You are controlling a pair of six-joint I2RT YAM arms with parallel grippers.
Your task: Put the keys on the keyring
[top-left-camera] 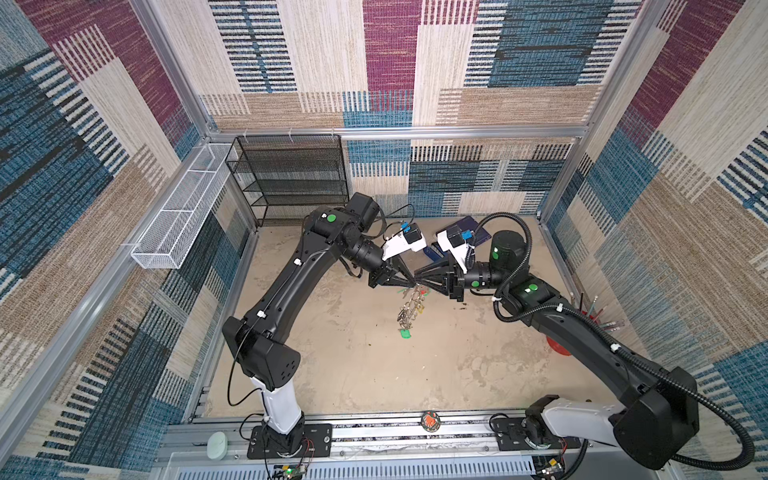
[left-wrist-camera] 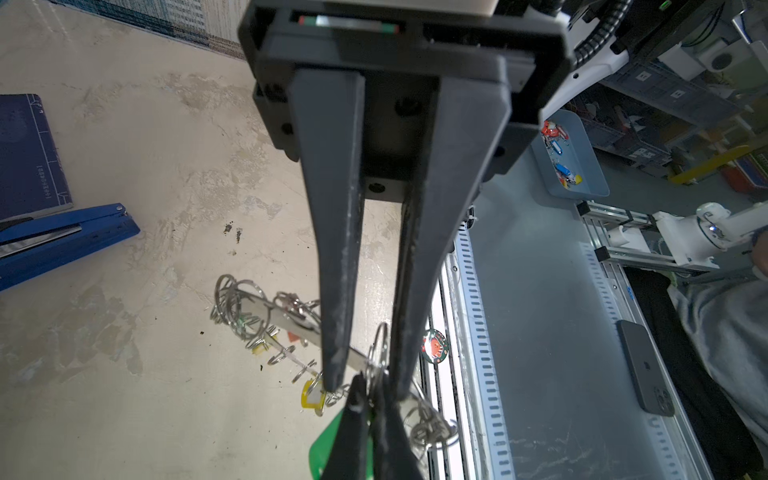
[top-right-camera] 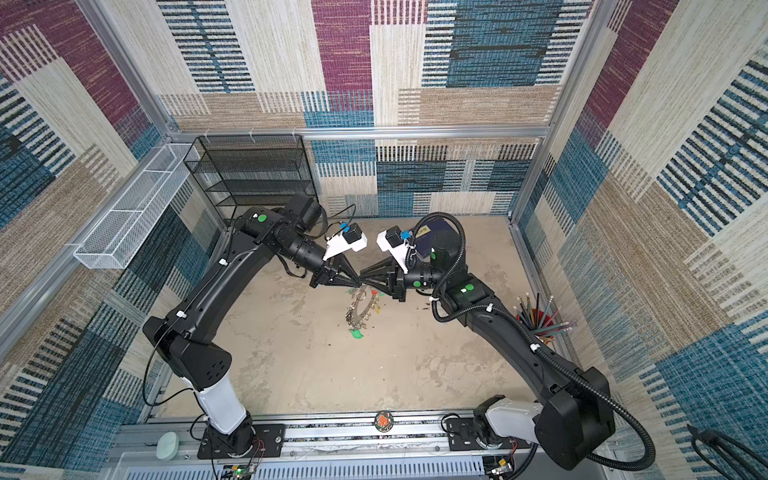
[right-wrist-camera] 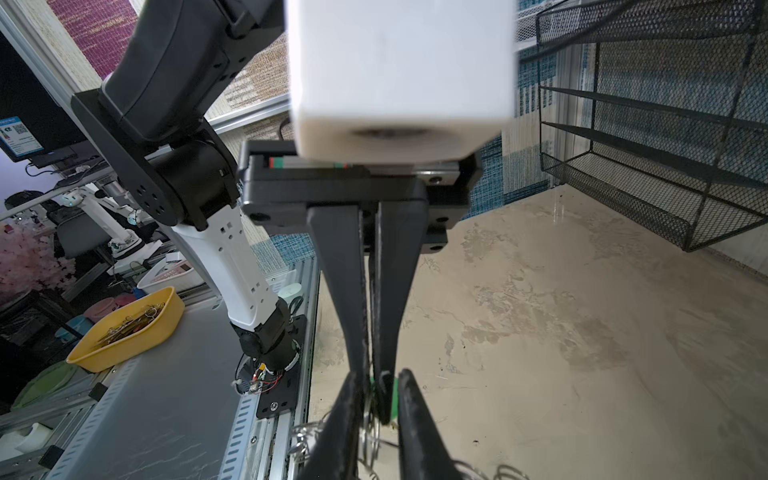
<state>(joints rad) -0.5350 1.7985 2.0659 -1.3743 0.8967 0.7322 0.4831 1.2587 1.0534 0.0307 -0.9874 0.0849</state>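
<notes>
Left wrist view, closest to the work: the left gripper [left-wrist-camera: 370, 395] has its jaws pressed together at the rim of the keyring [left-wrist-camera: 270, 316], apparently pinching it. The exact contact is hidden among the wire loops. The right gripper [left-wrist-camera: 368, 380] meets it tip to tip, jaws a narrow gap apart. One split ring [left-wrist-camera: 380, 351] stands edge-on between them, not visibly clamped. The keyring is tilted off the flat and hangs below the two tips over mid-table. Whether its low end touches the table [top-left-camera: 353, 365] cannot be told. A green tag [top-left-camera: 405, 333] shows at that low end in a top view. Whether its key is already threaded is unclear, and no black-tagged key can be made out.

Step in hand, as judged: one arm presents the keyring while the other takes hold of a single split ring for threading. The next move calls for the right jaws to settle on that one loop alone, clear of its neighbours, with the left hold unmoving.

Surface: mottled beige, speckled with dark crumbs.
- **Near edge:** an aluminium rail [top-left-camera: 374, 436] bearing a round badge [top-left-camera: 430, 420].
- **Right:** a red pot of pencils [top-right-camera: 540, 322].
- **Behind the grippers:** a blue stapler [left-wrist-camera: 62, 241] and a dark-blue pad [left-wrist-camera: 25, 158].
- **Farthest back:** a black mesh shelf [top-left-camera: 291, 178], a white wire basket [top-left-camera: 183, 212] and walls [top-left-camera: 390, 62] of patchwork carpet.
</notes>
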